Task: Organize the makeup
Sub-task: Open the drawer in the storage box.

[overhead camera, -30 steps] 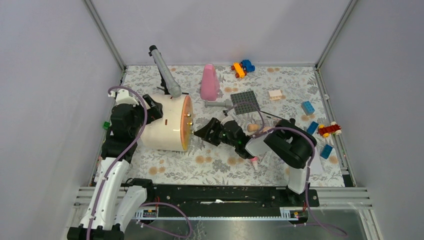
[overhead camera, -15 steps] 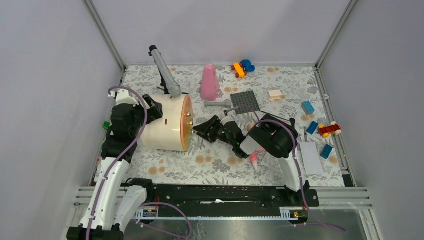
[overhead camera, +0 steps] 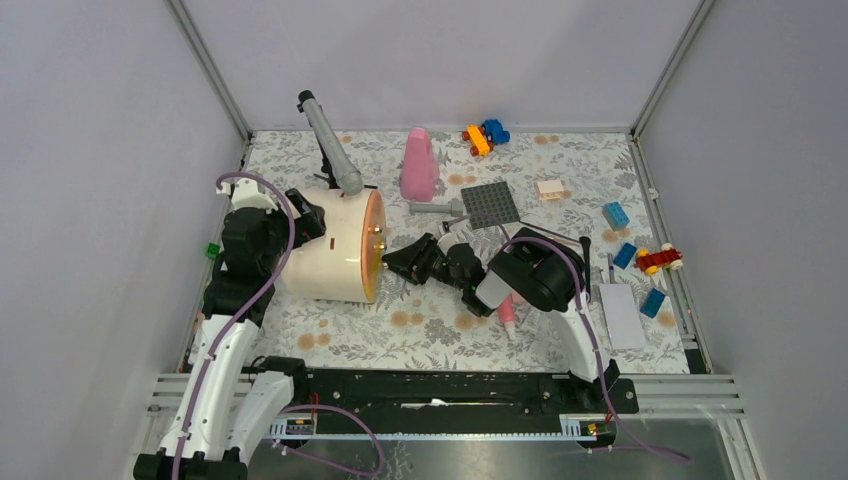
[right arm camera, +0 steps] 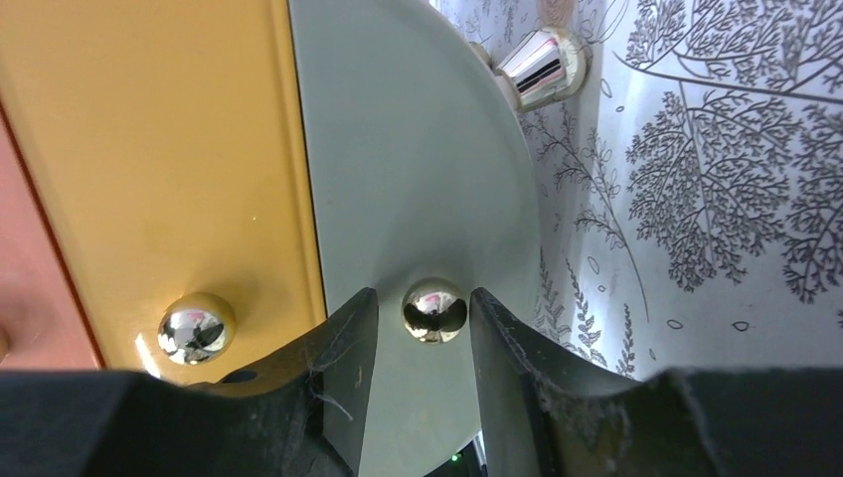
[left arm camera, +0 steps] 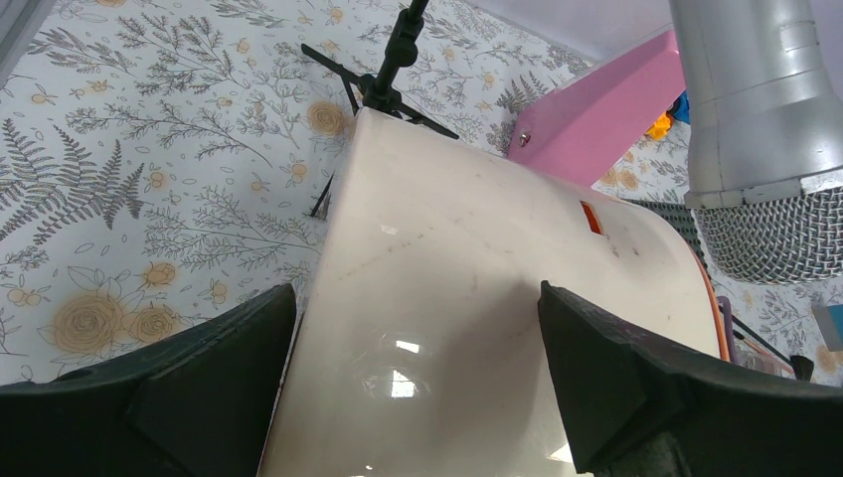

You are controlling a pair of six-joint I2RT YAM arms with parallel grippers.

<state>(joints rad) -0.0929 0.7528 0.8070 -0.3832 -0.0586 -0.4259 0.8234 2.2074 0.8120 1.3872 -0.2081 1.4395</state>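
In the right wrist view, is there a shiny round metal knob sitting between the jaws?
Yes, the small shiny round metal knob sits in the gap between the two black jaws, one on each side.

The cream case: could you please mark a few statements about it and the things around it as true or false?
1. The left gripper has a finger on either side of the case. True.
2. The right gripper holds the pink tube. False: the pink tube lies on the table by the right arm, and this gripper's fingers flank a shiny knob on the case's front.
3. More than one shiny knob shows on the case's front. True.
4. The left gripper holds the microphone. False: the microphone sits on its stand behind the case, apart from that gripper.
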